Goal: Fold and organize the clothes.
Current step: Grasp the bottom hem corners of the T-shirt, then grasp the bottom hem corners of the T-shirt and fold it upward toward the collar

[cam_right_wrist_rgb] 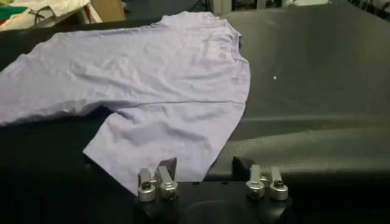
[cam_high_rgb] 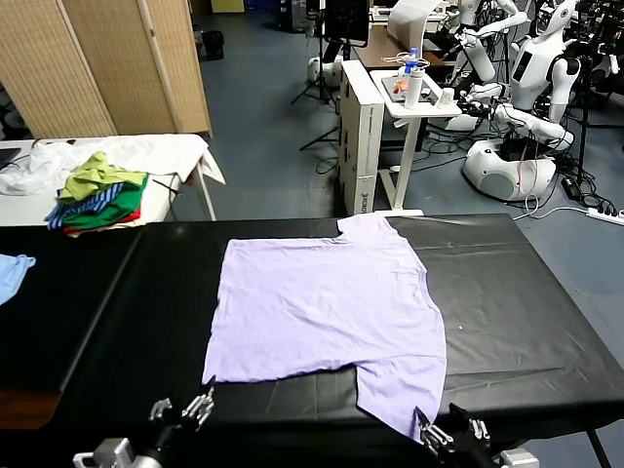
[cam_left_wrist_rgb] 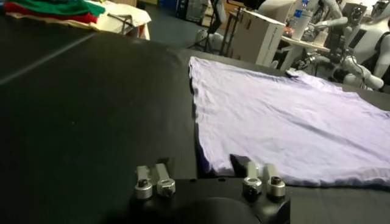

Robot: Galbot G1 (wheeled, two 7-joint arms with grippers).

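Trouble from here, as we see it, is mostly about thin cloth on a slick black table [cam_high_rgb: 507, 312]. If we pinch only the top layer of the T-shirt [cam_high_rgb: 322, 302], or drag instead of lifting, the fabric will likely bunch and the fold comes out crooked. The near sleeve hangs close to the table's near edge on the right, so a sloppy pull could slide it off.

The shirt itself lies spread flat in the middle of the table, one sleeve pointing far, the other near.

Our left gripper [cam_high_rgb: 180, 409] sits low at the near edge, just beside the shirt's near left corner, jaws partly open, still closing, and holding nothing. Our right gripper [cam_high_rgb: 450, 432] is low at the near edge too, right at the tip of the near sleeve, jaws also partly open and closing; we can't tell if it's touching the cloth.

A pile of clothes [cam_high_rgb: 97, 195] and a blue cloth [cam_high_rgb: 12, 273] sit off to the left, well apart.
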